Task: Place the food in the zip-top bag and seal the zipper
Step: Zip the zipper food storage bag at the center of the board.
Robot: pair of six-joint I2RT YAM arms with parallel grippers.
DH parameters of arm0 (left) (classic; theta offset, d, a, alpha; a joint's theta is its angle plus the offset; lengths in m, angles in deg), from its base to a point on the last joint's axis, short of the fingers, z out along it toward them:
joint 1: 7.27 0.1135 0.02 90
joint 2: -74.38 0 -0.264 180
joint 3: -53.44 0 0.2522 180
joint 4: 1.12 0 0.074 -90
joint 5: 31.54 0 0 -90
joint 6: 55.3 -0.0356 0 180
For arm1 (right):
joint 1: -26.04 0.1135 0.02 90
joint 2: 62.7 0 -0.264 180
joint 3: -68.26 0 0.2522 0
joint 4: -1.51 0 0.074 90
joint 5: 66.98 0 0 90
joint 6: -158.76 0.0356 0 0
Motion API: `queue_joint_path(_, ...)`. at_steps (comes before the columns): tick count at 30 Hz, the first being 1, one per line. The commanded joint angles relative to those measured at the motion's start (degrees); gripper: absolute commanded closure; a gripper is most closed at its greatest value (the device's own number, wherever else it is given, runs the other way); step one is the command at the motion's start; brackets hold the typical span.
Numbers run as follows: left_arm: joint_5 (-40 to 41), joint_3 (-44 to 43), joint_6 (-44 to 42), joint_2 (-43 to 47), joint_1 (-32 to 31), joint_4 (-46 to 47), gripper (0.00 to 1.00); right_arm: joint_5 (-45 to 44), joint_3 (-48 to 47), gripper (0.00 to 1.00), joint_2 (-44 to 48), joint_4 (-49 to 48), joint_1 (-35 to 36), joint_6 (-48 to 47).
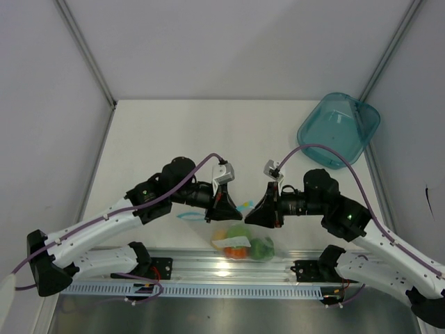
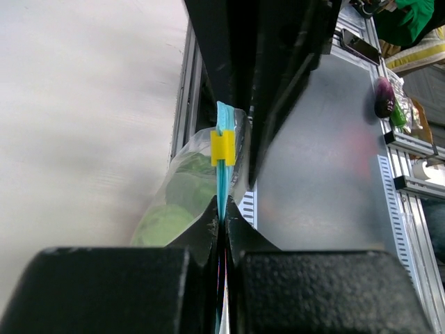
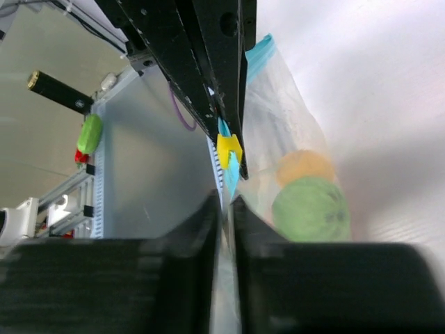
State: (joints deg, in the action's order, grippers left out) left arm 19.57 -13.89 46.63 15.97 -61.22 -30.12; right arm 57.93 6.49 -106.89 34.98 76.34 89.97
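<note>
Left gripper [image 2: 221, 235] clamped on zipper [image 2: 222, 182]. Right gripper [image 3: 227, 209] closed to a slit around the same strip. Bag [image 1: 242, 235], food [image 1: 261, 248] inside, at near edge of desk [image 1: 174, 132].

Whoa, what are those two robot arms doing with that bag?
They look to be sealing it. The left claw and the right claw both pinch the blue-teal zipper along the top of the clear bag, with a yellow slider between them. The toy fruits are already inside, and the teal bowl sits off in the far right corner.
</note>
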Motion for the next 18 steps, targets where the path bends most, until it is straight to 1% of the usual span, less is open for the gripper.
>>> queue_joint_path(1,-1.5,-1.9,-0.5,-0.5,0.4,0.5,1.0,2.0,-1.5,0.76,0.8,-2.9,-0.5,-1.9)
queue_joint_path(3,-2.1,-1.7,-0.3,-0.6,0.4,0.7,0.99,3.1,-2.0,0.74,0.9,-3.2,-1.6,-2.0)
queue_joint_path(6,-2.2,-1.1,0.0,-0.2,0.3,1.4,0.99,4.0,-2.8,0.75,-0.2,-2.9,-3.7,-1.7)
queue_joint_path(7,-2.2,-1.1,0.0,0.0,0.4,1.4,1.0,4.6,-2.9,0.78,-0.5,-3.0,-4.4,-1.2)
queue_joint_path(9,-2.2,-0.8,0.0,0.1,0.4,1.4,1.0,6.2,-2.6,0.94,-1.5,-3.9,-5.6,-0.5)
queue_joint_path(10,-2.2,-0.8,0.0,0.2,0.4,1.5,0.99,6.3,-2.5,1.0,-1.6,-4.5,-5.7,0.2)
queue_joint_path(16,-2.4,-1.2,-0.3,0.2,0.4,1.2,0.99,7.9,-1.6,1.0,-1.5,-7.9,-6.2,2.3)
queue_joint_path(17,-2.1,-1.8,0.6,0.2,0.6,1.3,0.87,8.1,-1.4,1.0,-1.4,-7.9,-6.2,2.6)
queue_joint_path(18,-2.0,-2.0,2.0,0.3,1.0,1.6,0.77,8.1,-1.4,1.0,-1.3,-7.8,-6.2,2.5)
